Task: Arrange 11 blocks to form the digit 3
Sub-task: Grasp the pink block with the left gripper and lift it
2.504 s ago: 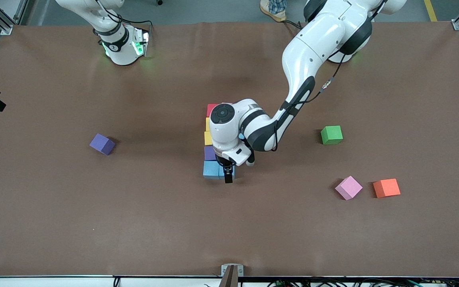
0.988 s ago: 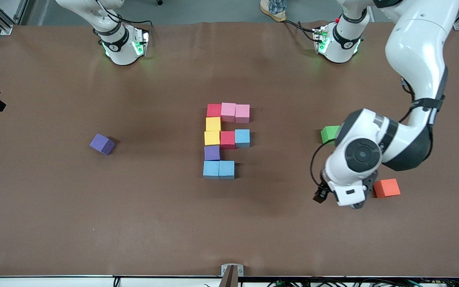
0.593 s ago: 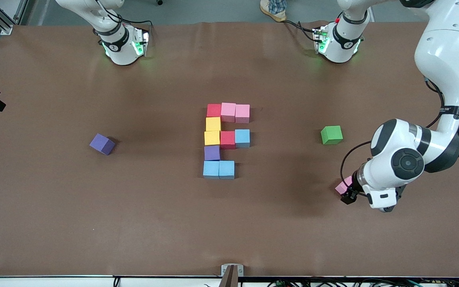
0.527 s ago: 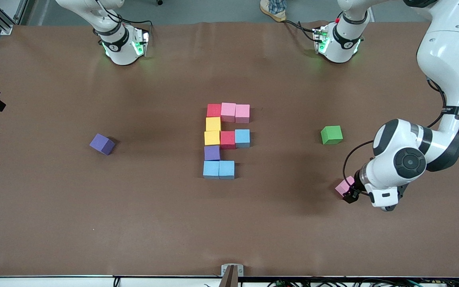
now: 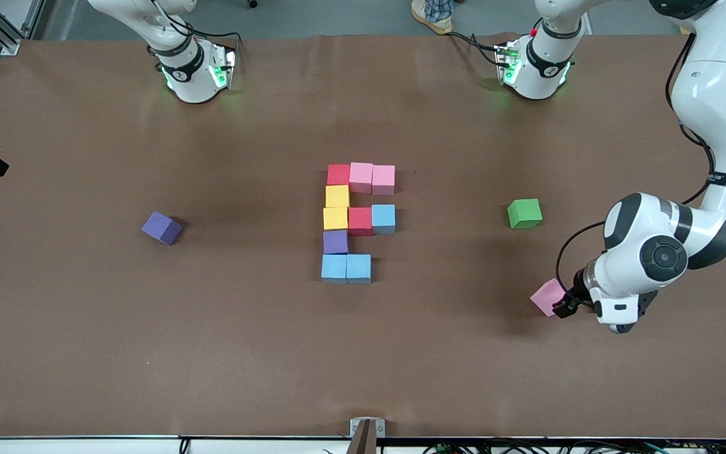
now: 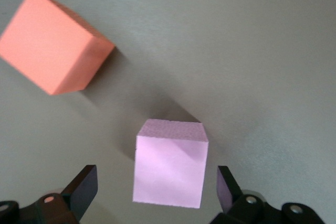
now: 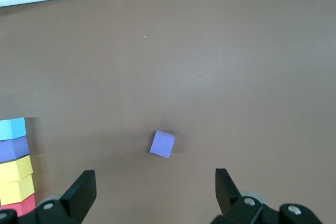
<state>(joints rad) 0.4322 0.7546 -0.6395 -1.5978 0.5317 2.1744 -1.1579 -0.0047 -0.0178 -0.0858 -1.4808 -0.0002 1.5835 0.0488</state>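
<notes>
The left gripper (image 6: pixel 155 195) is held low over a loose pink block (image 6: pixel 170 168) at the left arm's end of the table (image 5: pixel 86 347), fingers (image 6: pixel 84 188) spread on either side of it without touching. An orange cube (image 6: pixel 52 51) lies just beside. The unfinished digit 3 (image 5: pixel 357 221), 10 blocks, sits mid-table. The right gripper (image 7: pixel 155 192) waits, fingers spread, high over a stray purple cube (image 7: pixel 161 144).

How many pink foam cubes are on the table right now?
3. Two pink foam cubes sit side by side in the row of the coloured block figure farthest from the front camera. A third pink cube lies apart toward the left arm's end, beneath the open left gripper.
</notes>
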